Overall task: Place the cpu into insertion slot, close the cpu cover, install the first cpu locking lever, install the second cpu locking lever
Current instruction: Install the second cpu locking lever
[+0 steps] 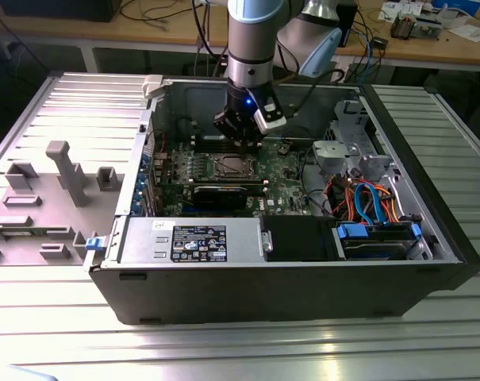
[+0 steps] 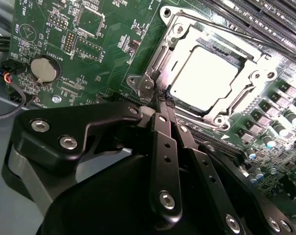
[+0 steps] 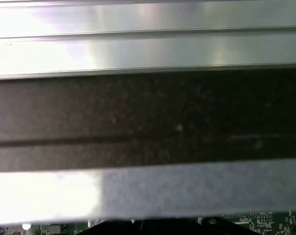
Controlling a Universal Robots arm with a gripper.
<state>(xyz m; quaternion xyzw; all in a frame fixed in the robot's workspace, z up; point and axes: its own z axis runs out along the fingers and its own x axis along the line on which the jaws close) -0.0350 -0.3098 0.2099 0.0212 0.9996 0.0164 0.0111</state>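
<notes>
Where cpu (image 2: 202,78) lies flat, gripper (image 2: 163,102) closed

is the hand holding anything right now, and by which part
Nothing is held. The hand has its fingers closed together with nothing between them, tips at the corner of the cpu cover, which lies closed over the cpu.

Silver-grey arm (image 1: 254,32), blue-lit wrist, black screw-studded gripper (image 2: 163,105).

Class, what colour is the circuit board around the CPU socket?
Green; the circuit board shows best in the second wrist view.
</notes>
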